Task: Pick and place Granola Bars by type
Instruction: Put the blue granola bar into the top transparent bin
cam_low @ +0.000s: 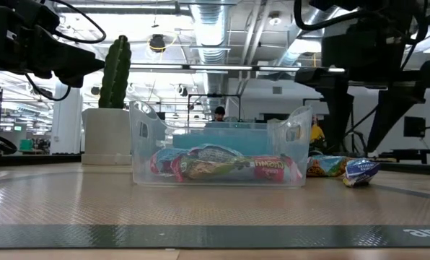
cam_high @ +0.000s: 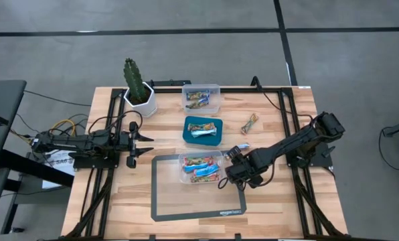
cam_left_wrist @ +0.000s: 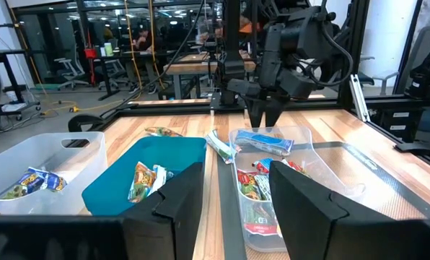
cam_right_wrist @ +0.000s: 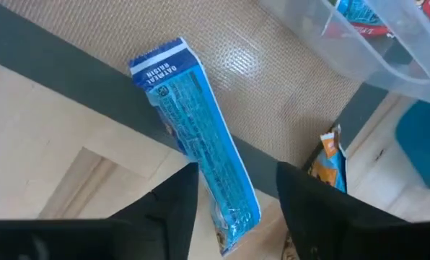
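Observation:
Several wrapped granola bars fill a clear bin (cam_high: 201, 167) on the grey mat (cam_high: 186, 204). More lie in a teal tray (cam_high: 204, 129) and in a second clear bin (cam_high: 201, 97) at the far edge. One blue bar (cam_right_wrist: 193, 130) lies flat across the mat's dark border, right of the near bin, with a tan bar (cam_right_wrist: 327, 155) beside it. My right gripper (cam_right_wrist: 237, 198) hangs open above the blue bar (cam_low: 361, 172), fingers pointing down and standing on either side of its end without touching it. My left gripper (cam_high: 144, 144) waits open at the table's left.
A potted cactus (cam_high: 138, 87) stands at the far left of the table. One loose bar (cam_high: 250, 124) lies on the wood right of the teal tray. Black frame rails run along both table sides. The near half of the mat is bare.

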Robot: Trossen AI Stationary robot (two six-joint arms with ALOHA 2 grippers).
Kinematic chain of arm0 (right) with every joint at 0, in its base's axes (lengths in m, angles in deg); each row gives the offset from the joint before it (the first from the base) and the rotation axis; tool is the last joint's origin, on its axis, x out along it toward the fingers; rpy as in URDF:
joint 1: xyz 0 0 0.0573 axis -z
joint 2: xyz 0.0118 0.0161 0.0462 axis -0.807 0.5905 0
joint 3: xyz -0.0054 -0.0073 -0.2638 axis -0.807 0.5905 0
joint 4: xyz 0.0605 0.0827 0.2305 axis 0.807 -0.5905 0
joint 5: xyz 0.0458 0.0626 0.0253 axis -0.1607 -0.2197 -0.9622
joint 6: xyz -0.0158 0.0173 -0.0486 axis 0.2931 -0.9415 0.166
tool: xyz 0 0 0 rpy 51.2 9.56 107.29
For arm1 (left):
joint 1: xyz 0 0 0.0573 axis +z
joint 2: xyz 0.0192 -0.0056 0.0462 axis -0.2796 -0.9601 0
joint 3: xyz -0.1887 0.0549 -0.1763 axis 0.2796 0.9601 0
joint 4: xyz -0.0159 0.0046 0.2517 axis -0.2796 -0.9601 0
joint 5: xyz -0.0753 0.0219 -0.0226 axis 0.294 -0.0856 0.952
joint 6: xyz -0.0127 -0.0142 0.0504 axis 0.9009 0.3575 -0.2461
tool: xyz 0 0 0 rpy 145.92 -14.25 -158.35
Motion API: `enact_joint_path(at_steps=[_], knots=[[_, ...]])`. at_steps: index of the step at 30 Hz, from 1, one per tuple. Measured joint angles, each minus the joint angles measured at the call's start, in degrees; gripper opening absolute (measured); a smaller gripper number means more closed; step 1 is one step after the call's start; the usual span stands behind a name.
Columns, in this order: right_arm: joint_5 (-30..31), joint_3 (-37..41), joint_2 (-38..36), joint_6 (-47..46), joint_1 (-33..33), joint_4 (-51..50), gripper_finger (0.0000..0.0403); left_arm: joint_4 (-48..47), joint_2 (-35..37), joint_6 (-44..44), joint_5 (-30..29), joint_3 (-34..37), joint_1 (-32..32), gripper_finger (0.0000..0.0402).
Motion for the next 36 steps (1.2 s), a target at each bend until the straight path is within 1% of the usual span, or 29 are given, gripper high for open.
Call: enact_joint_path(at_steps=[7,11,14,20,23,30,33,36], knots=[[-1.0,0.0,2.8,0.0,0.0,0.8,0.0217,0.0,0.0,0.0,0.0,0.0,0.0,0.0153],[-2.7,0.0,4.0,0.0,0.0,1.8,0.022,0.0,0.0,0.0,0.0,0.0,0.0,0.0153],[-3.2,0.0,5.1,-0.1,0.0,2.1,0.0213,0.0,0.0,0.0,0.0,0.0,0.0,0.0153],[-3.2,0.0,6.6,-0.1,0.0,2.8,0.0176,0.0,0.0,0.0,0.0,0.0,0.0,0.0153],[-3.2,0.0,6.5,-0.5,0.0,3.1,0.0148,0.0,0.0,0.0,0.0,0.0,0.0,0.0153],[-3.2,0.0,6.5,-4.5,0.0,3.1,0.0075,0.0,0.0,0.0,0.0,0.0,0.0,0.0153],[-2.9,0.0,6.5,-4.7,0.0,3.2,0.0058,0.0,0.0,0.0,0.0,0.0,0.0,0.0153],[-2.4,0.0,6.0,-7.0,0.0,5.1,0.0054,0.0,0.0,0.0,0.0,0.0,0.0,0.0153]])
